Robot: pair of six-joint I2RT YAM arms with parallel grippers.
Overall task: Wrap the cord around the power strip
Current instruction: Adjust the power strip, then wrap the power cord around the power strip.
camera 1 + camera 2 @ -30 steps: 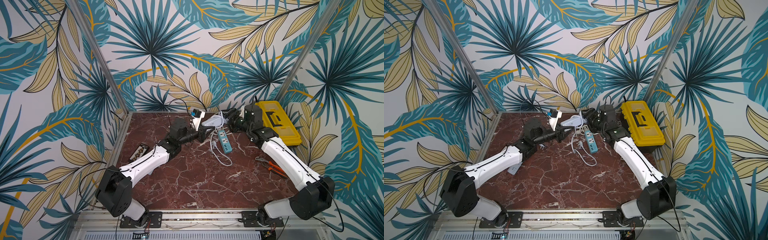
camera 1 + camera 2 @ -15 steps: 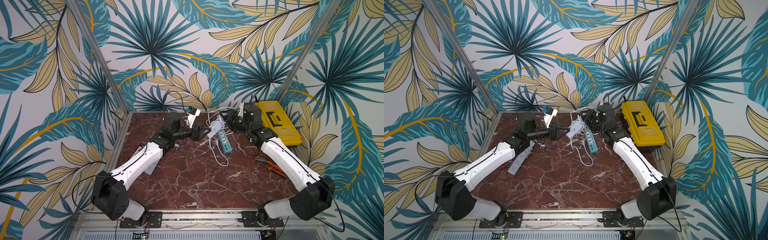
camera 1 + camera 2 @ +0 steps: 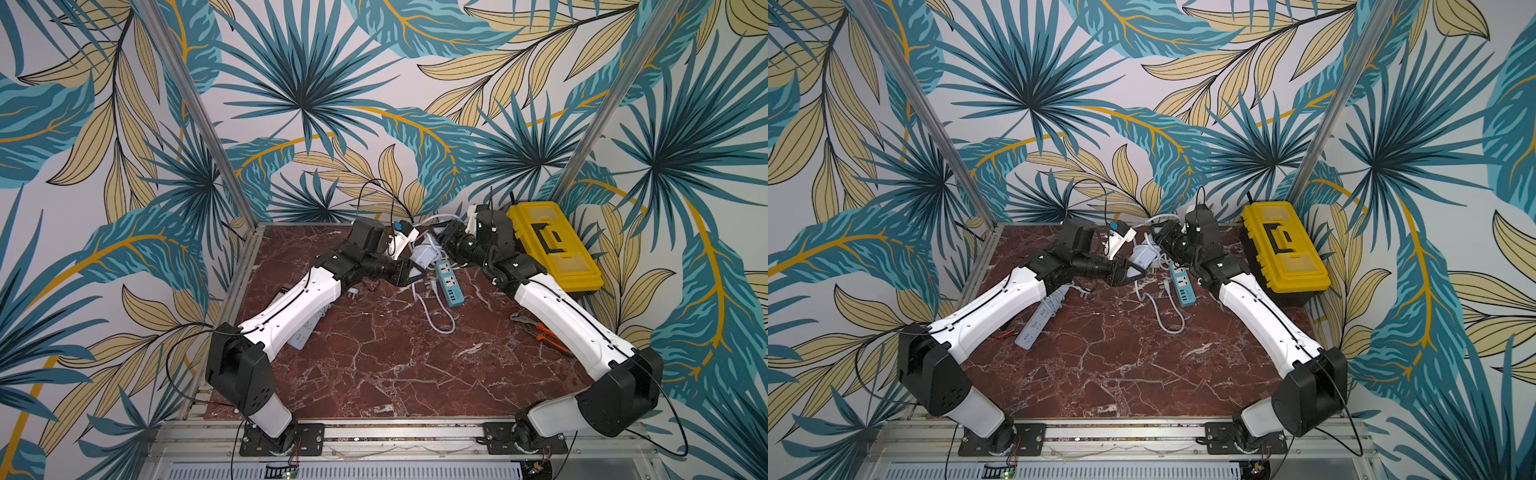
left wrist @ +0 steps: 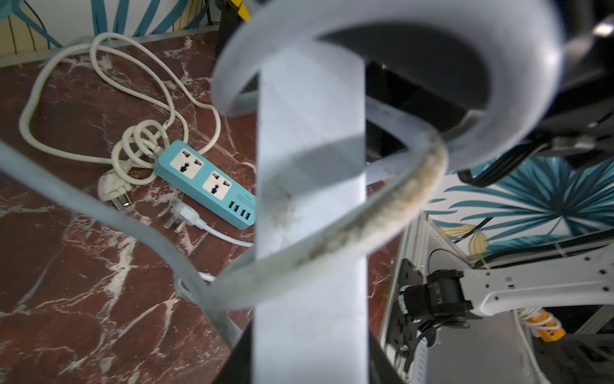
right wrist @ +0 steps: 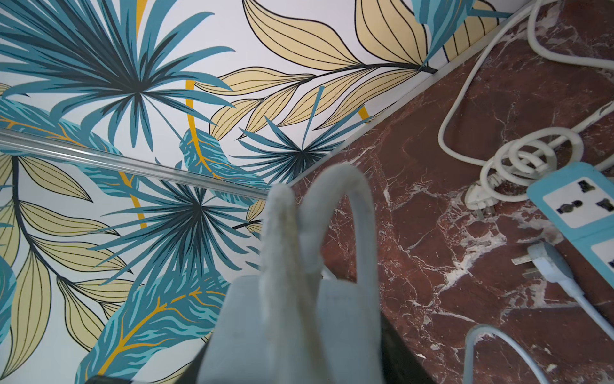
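Soft, even light, faint shadows. Close to your fingers (image 5: 397,352) the white plastic power strip (image 5: 289,332) and pale grey cord (image 4: 349,229) blur; farther out stays sharp.

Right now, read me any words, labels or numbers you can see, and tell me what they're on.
Teal power strip: small label near one end, too blurred to read.
White power strip, yellow toolbox: no text visible.

Left arm (image 3: 297,305) and right arm (image 3: 563,322): white shells, black joints, thin black cables, black shoulder blocks at seven and five o'clock. The left gripper (image 3: 1140,272) is black, triangular.
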